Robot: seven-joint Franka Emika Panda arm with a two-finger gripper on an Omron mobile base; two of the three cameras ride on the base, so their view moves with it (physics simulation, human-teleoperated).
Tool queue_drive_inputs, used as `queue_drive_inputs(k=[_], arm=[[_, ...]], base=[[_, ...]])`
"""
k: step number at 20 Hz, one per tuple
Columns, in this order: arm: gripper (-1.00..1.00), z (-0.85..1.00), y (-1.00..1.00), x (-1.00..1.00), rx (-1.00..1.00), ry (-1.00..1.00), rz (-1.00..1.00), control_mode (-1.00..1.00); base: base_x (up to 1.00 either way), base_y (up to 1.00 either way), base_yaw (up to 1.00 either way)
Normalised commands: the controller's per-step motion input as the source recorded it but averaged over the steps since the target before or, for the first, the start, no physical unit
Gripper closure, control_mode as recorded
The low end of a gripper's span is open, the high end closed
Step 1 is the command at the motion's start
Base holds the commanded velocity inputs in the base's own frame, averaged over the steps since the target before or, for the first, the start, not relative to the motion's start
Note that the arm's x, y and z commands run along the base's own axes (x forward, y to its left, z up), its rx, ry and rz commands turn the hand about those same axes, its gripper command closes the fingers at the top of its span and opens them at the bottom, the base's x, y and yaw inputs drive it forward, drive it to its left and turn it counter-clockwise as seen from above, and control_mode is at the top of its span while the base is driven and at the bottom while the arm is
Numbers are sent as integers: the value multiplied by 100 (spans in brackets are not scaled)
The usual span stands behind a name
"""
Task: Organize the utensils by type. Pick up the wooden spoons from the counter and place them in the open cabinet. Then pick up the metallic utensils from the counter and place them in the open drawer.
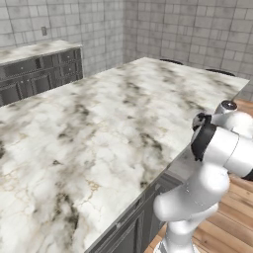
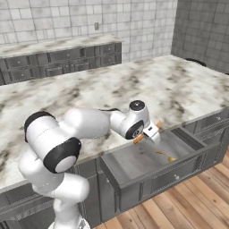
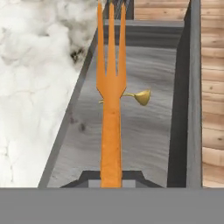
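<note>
In the left base view, your arm rises at the lower right, folded tight, its upper links bunched just off the edge of the marble counter [image 1: 89, 128]. The hand is hidden behind the arm's own white body here. A second run of dark grey base cabinets [image 1: 39, 74] stands against the tiled wall, well apart from you.

In the right base view, the arm reaches from the lower left across the counter edge, forearm roughly level, wrist bent down over the open drawer [image 2: 134, 167]. The gripper [image 2: 150, 132] hangs just above the drawer's back left part, with an orange fork [image 2: 139, 138] poking out beside it. How the jaws stand is hard to make out at this size. A small golden utensil [image 2: 166, 156] lies on the drawer floor, to the right of the hand.

In the hand view, you look straight along the fork [image 3: 111, 109], three tines pointing away, its handle running down between the fingers; the pincer is nearly closed and grips that handle. The fingertips themselves show at the bottom, on either side of the handle. Beneath the fork lies the grey drawer floor [image 3: 144, 140], where the golden spoon-like piece [image 3: 139, 96] rests partly hidden behind the fork.
</note>
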Motion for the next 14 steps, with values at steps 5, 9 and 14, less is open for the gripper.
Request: queue_drive_inputs(k=[5, 9, 14], arm=[[100, -71, -49, 43, 1, 10, -4, -100], [100, -72, -37, 40, 2, 10, -2, -100], [100, -62, -9, 47, 4, 9, 0, -100]], base=[[0, 0, 0], [0, 0, 0], [0, 0, 0]])
